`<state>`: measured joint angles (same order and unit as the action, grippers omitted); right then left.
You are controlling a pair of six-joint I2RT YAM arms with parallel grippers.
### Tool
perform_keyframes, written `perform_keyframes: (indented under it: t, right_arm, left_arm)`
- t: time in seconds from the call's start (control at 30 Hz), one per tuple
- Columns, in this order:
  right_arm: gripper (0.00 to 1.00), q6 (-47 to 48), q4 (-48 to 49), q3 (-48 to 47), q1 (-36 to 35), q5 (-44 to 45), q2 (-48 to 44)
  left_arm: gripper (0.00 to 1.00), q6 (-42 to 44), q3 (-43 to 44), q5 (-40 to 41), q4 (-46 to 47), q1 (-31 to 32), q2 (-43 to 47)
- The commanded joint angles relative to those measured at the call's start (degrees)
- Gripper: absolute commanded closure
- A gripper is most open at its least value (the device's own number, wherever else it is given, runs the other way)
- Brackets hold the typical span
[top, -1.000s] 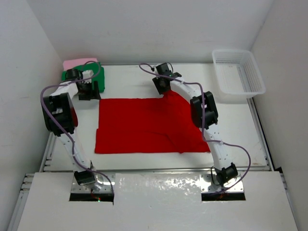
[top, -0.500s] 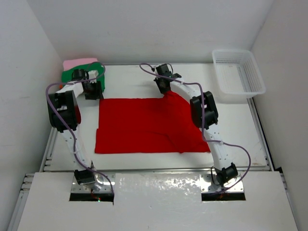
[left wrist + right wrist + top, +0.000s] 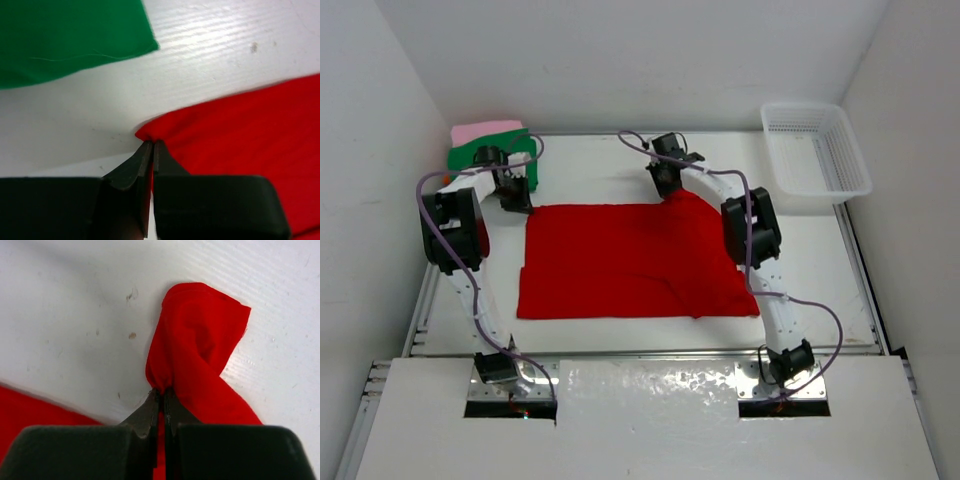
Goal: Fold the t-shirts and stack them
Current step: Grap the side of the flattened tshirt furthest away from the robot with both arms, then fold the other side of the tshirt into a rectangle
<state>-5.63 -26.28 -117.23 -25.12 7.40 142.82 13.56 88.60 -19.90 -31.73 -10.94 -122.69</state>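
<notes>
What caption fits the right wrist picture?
The right arm's jaws, shut, pinch a bunched corner of the red t-shirt on the white table.

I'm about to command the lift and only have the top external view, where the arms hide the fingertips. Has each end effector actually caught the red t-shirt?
Observer: In the left wrist view the left end effector is shut on the red t-shirt, pinching only the tip of its corner.
Operator: And the right one?
Observer: The right wrist view shows the right end effector shut on a bunched fold of that shirt, a loop curling beyond the tips.
Operator: Anything else caught in the left grip?
Observer: No; the green t-shirt lies apart, with bare table between it and the red corner.
</notes>
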Motion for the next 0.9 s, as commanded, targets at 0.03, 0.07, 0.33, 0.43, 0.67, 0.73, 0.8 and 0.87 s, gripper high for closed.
perform_keyframes:
  t: [0.03,0.07,0.33,0.43,0.67,0.73,0.8,0.87]
  right_arm:
    - [1.0,-1.58,-1.94,2.88,2.18,-5.1,-7.37]
    - [1.0,-1.75,-1.32,6.1,2.79,-6.59,-11.91]
    - [1.0,-9.75,16.08,46.23,11.32,-19.26,-44.27]
    - [1.0,-9.84,17.23,55.84,11.68,-20.31,-53.16]
    - [1.0,-9.31,12.14,67.3,13.96,-17.42,-67.22]
    - [1.0,-8.96,8.89,69.15,15.89,-16.11,-70.3]
    - [1.0,-8.0,5.9,70.46,17.04,-14.17,-74.17]
    - [1.0,-7.21,4.15,72.75,17.13,-13.73,-76.8]
  left_arm:
    - [1.0,1.28,0.17,-6.97,-4.22,0.57,-0.8]
    - [1.0,2.07,0.09,-7.43,-3.96,0.48,1.12]
    - [1.0,14.9,-7.12,-6.2,-1.66,0.57,16.68]
    - [1.0,20.09,-12.12,-4.72,-2.55,0.48,21.33]
    - [1.0,31.43,-17.75,-1.02,-9.05,0.22,28.03]
    - [1.0,34.85,-18.54,-0.23,-11.68,0.13,29.61]
    - [1.0,38.98,-20.21,-0.57,-15.11,0.22,30.4]
    - [1.0,42.93,-22.14,-1.02,-17.48,0.22,31.64]
